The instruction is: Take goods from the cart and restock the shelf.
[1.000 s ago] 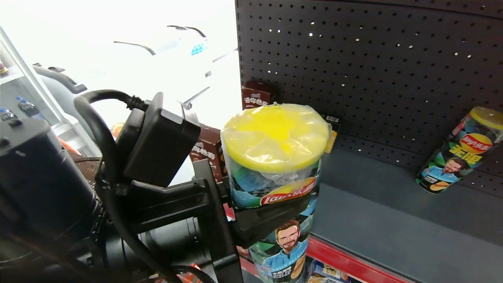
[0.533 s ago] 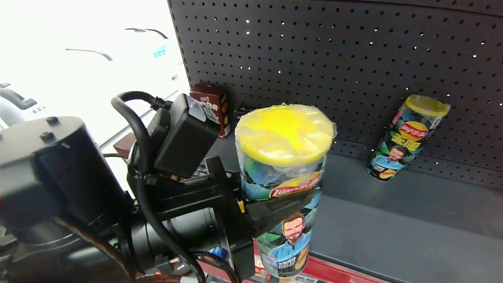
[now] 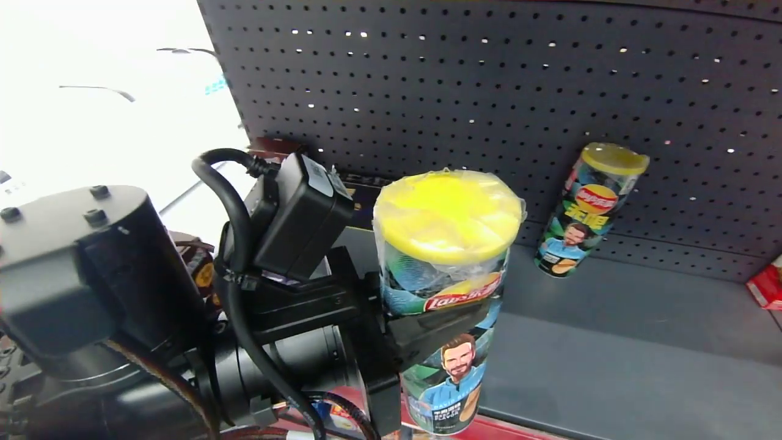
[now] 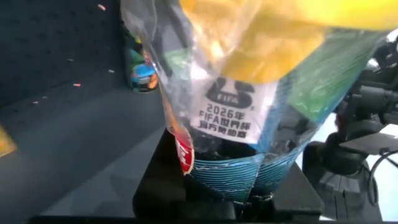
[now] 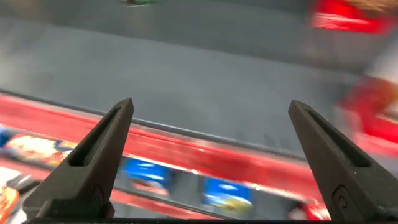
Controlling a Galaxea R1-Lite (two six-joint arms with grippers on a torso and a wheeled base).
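The left end effector (image 3: 437,324) clamps the wrapped chip canister (image 3: 449,232), left of the leaning canister (image 3: 586,208). Loose wrap may cause slippage during shelf (image 3: 611,366) placement.

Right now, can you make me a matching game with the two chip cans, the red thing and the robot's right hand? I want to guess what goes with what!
Things:
1. near chip can
2. far chip can
3. right hand
4. red package

Places or states:
A. open, holding nothing
B. at the right edge of the head view
C. gripped by the left hand, in front of the shelf
D. on the shelf, right by the pegboard wall

Pairs: 1-C, 2-D, 3-A, 4-B
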